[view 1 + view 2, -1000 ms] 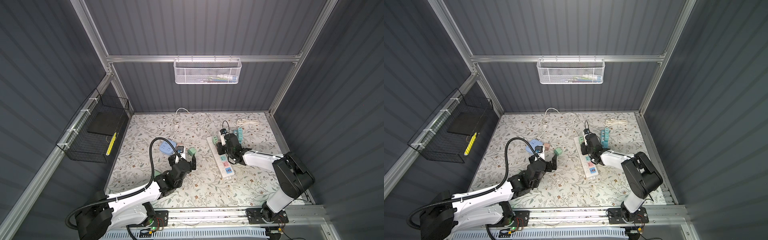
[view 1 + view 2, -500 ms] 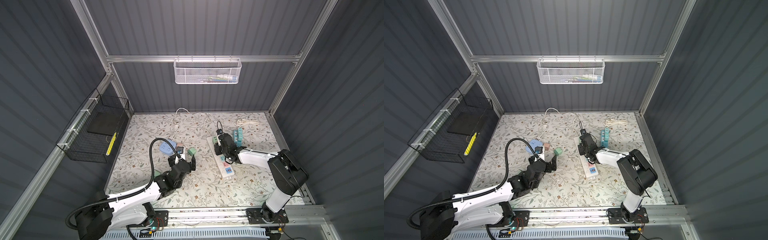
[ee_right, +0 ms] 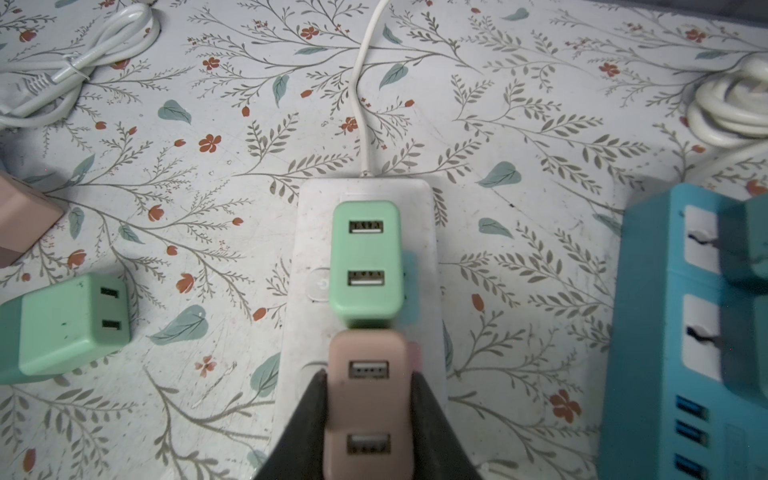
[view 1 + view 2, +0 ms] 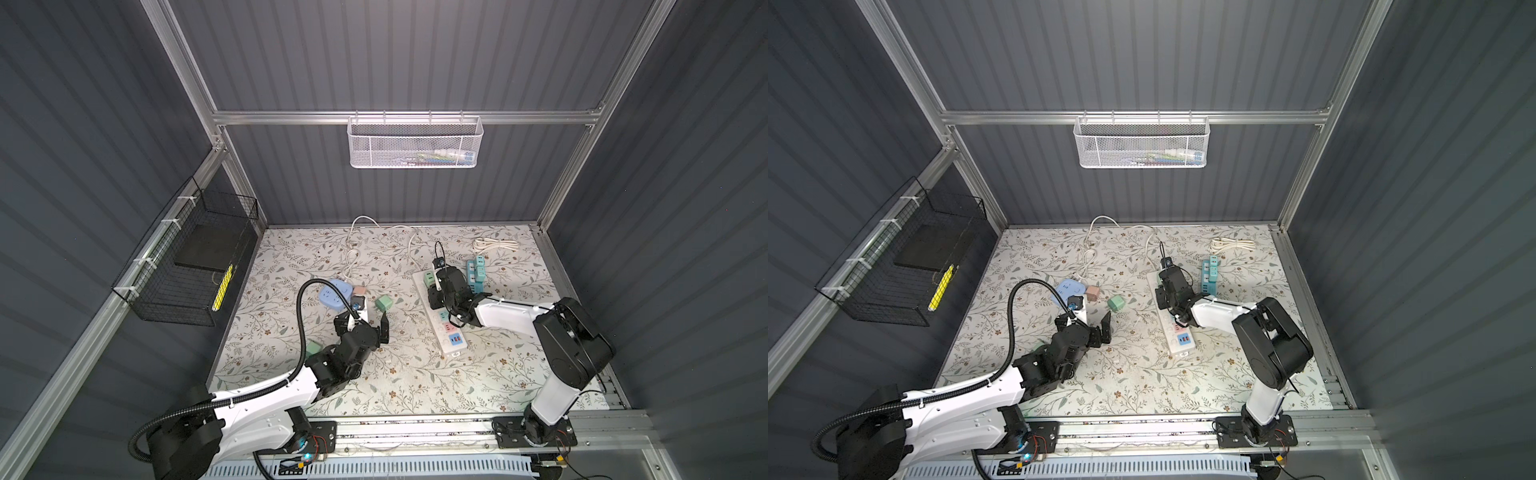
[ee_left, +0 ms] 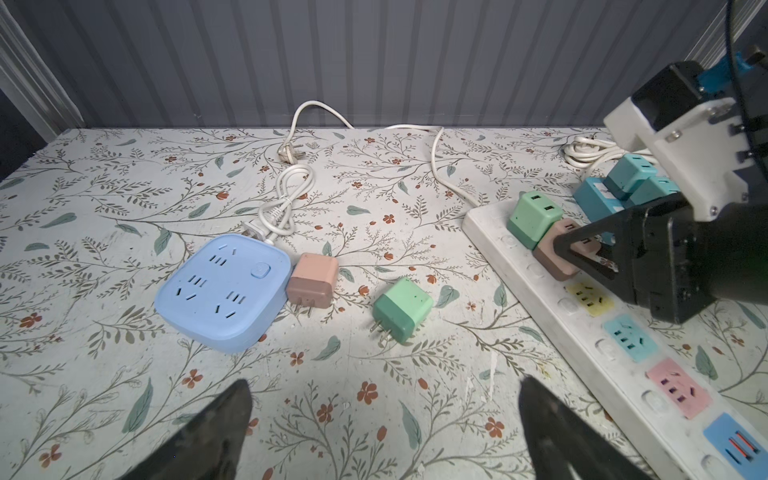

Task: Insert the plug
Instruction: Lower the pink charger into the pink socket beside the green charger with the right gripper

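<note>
- At the cord end of the white power strip (image 3: 307, 249), the pink plug (image 5: 559, 249) stands in the second socket, touching the green plug (image 3: 365, 257) seated beside it. Its prongs are hidden, so full seating is a judgement, not a sighting.
- Right gripper (image 3: 369, 378): jaws closed about the pink plug, one finger flat against each side face, the USB face left uncovered.
- Left gripper (image 5: 384, 384): jaws spread wide and empty, hovering over the floral mat (image 5: 124, 166), well apart from the strip.
- Handling: the plug is judged a small, light, rigid plastic block with smooth, rounded faces. It should not deform under a firm pinch, but it could slip or rock if gripped near an edge.
- Hold: the two opposed side faces, as taken here. The green plug blocks the face toward it, and the top face must stay free for pressing.
- Caution: the strip looks light and unanchored, so any sideways push may slide it. Force is best directed straight into the socket.
- Elsewhere: a loose green plug (image 5: 401, 309) lies on the mat near a blue socket block (image 5: 224, 286).
</note>
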Action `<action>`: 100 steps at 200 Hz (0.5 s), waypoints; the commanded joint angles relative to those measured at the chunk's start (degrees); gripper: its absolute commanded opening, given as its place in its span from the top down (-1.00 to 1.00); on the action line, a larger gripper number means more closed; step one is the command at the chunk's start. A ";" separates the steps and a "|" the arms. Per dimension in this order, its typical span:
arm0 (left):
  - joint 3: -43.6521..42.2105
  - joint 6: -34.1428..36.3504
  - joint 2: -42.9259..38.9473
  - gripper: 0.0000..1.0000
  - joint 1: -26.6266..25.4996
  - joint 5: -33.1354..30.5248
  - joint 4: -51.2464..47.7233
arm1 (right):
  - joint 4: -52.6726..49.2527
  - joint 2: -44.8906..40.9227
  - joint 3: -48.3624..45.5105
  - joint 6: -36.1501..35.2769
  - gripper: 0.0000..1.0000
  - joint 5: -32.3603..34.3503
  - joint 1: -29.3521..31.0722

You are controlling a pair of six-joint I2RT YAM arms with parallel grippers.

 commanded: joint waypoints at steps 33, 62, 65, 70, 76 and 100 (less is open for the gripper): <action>0.58 0.19 -1.96 -1.00 0.32 -1.31 -0.95 | -14.91 -8.81 8.09 -0.84 -0.29 -2.06 -0.29; 1.10 0.63 -1.73 -1.00 0.46 -1.62 -0.94 | -16.63 -8.14 10.83 -2.24 -0.32 -1.98 -1.78; 1.23 0.65 -1.63 -1.00 0.48 -1.62 -1.02 | -16.86 -7.76 11.05 -2.26 -0.31 -1.89 -1.96; 1.33 0.66 -1.58 -1.00 0.48 -1.62 -1.16 | -17.16 -7.35 11.24 -2.20 -0.31 -1.94 -2.18; 1.41 0.57 -1.37 -1.00 0.46 -1.57 -1.33 | -17.28 -6.88 11.38 -2.13 -0.30 -2.18 -2.54; 1.94 0.33 -0.97 -1.00 0.45 -1.53 -1.95 | -16.59 -5.86 10.87 -1.87 -0.28 -2.07 -3.33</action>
